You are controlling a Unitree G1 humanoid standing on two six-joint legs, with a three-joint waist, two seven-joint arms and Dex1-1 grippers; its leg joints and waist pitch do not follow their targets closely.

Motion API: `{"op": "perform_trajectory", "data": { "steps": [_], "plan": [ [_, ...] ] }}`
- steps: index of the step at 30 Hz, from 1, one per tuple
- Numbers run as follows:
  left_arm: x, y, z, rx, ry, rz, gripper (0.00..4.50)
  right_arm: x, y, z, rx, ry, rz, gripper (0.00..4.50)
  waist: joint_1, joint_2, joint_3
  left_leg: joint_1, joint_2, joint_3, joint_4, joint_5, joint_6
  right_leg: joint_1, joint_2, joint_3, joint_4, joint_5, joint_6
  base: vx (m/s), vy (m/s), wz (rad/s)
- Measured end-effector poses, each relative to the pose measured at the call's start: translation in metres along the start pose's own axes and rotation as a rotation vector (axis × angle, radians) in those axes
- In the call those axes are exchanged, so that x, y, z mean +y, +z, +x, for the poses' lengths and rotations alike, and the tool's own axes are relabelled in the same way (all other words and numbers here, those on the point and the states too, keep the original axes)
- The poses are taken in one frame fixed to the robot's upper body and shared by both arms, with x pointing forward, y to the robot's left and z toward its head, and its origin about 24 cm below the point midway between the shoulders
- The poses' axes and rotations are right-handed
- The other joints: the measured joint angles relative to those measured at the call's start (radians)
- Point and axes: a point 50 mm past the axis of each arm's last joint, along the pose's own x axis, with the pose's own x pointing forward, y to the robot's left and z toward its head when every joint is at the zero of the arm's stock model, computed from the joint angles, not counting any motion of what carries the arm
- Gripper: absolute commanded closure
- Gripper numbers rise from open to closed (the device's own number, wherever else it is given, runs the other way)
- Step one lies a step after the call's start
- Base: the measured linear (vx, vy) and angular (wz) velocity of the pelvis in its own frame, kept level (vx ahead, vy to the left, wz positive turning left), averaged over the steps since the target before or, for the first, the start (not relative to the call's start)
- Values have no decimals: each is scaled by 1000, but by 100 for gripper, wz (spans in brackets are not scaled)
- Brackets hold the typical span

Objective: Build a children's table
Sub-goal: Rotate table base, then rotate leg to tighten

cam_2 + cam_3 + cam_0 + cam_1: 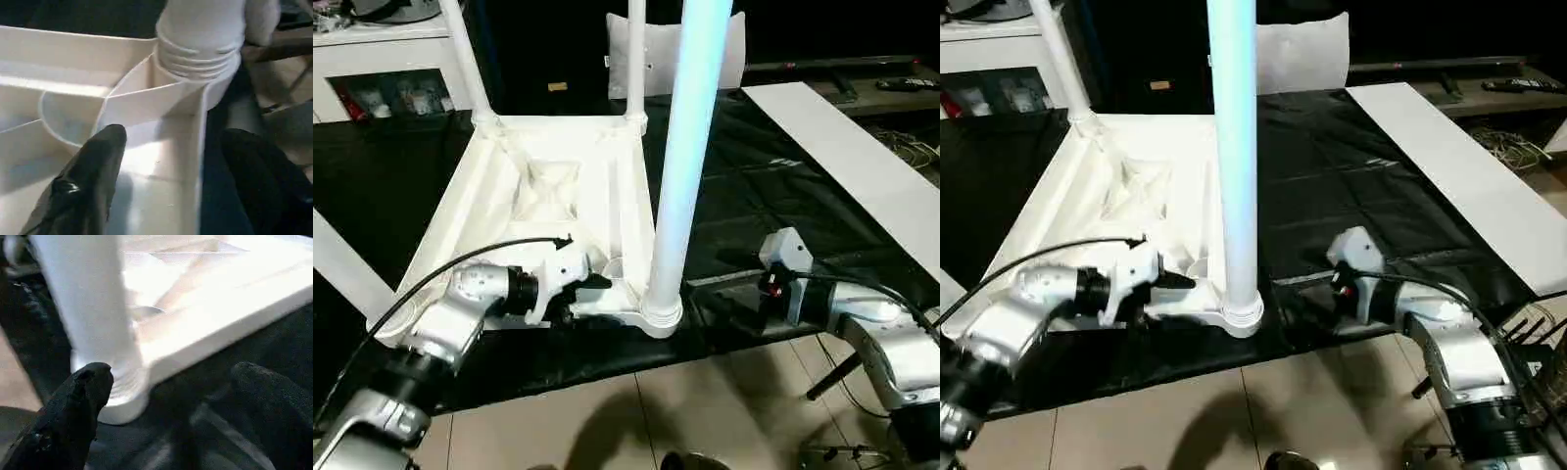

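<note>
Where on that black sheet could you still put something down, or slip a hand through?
The black sheet lies bare between the upturned table top and the flat white board. A narrower gap runs between the near leg and the right gripper. Around the left gripper, at the near corner socket, it is crowded.

Both silver forearms reach inward, left tool (590,287) and right tool (736,294) spread-fingered, facing each other.

White children's table (558,186) upside down, four legs (680,166) upright in sockets
</note>
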Motion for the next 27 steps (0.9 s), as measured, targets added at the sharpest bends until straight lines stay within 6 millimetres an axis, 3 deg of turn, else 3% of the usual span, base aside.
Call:
{"op": "perform_trajectory", "data": {
  "steps": [11,27],
  "plan": [
    [4,-5,2,-15,-78,-77,234,7,1,-3,18,95,60,0,18,-1,-1,-1,0,0,0,0,0,0,0,0,0,0,0,0,0,0],
    [10,-6,-1,28,-102,-42,344,9,5,-1,12,117,53,0,18,-2,-1,0,0,0,0,0,-1,0,0,-1,0,0,0,0,0,0]
  ]
}}
